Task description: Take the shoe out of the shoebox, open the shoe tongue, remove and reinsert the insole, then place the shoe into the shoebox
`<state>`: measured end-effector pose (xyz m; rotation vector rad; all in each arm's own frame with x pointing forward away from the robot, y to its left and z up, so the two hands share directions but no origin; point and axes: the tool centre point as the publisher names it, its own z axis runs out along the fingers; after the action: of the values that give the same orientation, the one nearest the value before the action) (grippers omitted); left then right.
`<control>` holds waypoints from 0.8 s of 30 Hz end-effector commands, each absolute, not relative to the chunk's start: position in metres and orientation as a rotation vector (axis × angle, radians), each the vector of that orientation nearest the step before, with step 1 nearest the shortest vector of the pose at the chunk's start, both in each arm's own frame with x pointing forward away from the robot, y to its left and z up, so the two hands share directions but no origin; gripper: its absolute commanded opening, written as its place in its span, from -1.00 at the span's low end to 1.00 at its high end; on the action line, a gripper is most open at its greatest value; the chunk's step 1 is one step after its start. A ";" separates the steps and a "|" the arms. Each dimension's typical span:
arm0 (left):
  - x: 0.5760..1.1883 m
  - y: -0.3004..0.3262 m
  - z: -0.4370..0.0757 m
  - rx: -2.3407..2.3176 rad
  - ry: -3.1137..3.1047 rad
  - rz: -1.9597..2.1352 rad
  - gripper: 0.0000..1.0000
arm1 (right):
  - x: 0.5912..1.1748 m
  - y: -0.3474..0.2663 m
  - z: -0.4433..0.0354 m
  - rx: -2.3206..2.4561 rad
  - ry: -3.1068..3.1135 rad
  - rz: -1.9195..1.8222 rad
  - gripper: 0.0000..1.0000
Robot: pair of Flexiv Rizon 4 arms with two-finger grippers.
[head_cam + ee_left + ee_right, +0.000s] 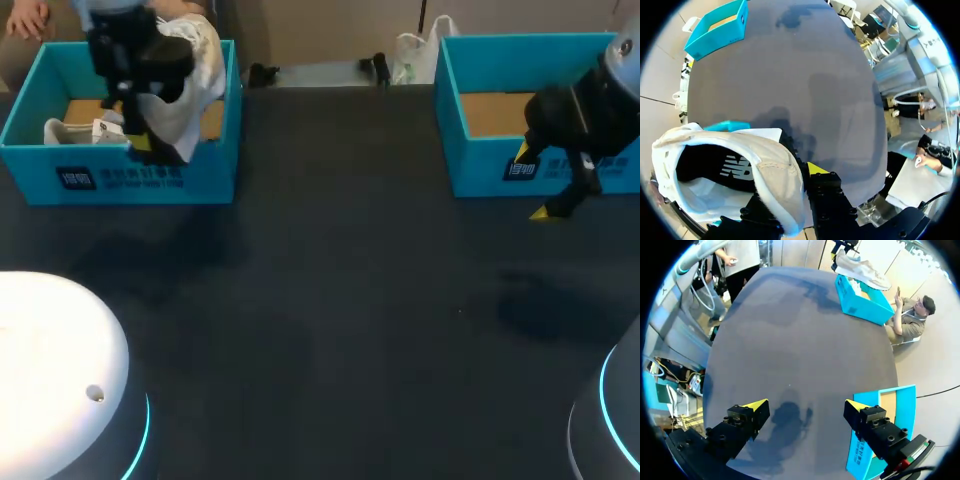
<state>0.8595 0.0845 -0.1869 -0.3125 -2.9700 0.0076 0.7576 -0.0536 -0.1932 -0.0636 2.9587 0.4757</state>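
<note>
A pale beige shoe [195, 70] with a dark lining hangs tilted above the left blue shoebox [120, 178], over its right end. My left gripper [143, 142] is shut on the shoe's collar rim. In the left wrist view the shoe [765, 170] covers one finger of the left gripper [797, 172], and the shoebox [727, 125] peeks out beneath it. A second white shoe [68, 131] lies inside that box. My right gripper [548, 200] hangs open and empty before the right box. The right wrist view shows the right gripper [806, 405] over bare table, with the shoe [860, 267] far ahead.
A second blue box [480, 165] with a brown cardboard floor stands at the back right, next to my right gripper's finger as the blue box [885, 415]. The dark table [330, 300] stretches between the two boxes. White robot bases [60, 370] occupy the near corners.
</note>
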 end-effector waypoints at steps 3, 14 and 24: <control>0.883 0.130 -0.185 -0.296 -2.970 0.026 -1.00 | 0.758 -0.053 -0.194 -0.063 2.959 0.474 1.00; 0.921 0.194 -0.192 -0.305 -3.008 -0.022 -1.00 | 0.758 -0.053 -0.194 -0.063 2.959 0.474 1.00; 0.972 0.238 -0.200 -0.270 -3.042 -0.031 -1.00 | 0.758 -0.053 -0.194 -0.063 2.959 0.474 1.00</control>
<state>0.9575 0.2313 -0.1988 -0.2726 -3.0579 -0.0473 0.7576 -0.0535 -0.1932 -0.0639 2.9587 0.4757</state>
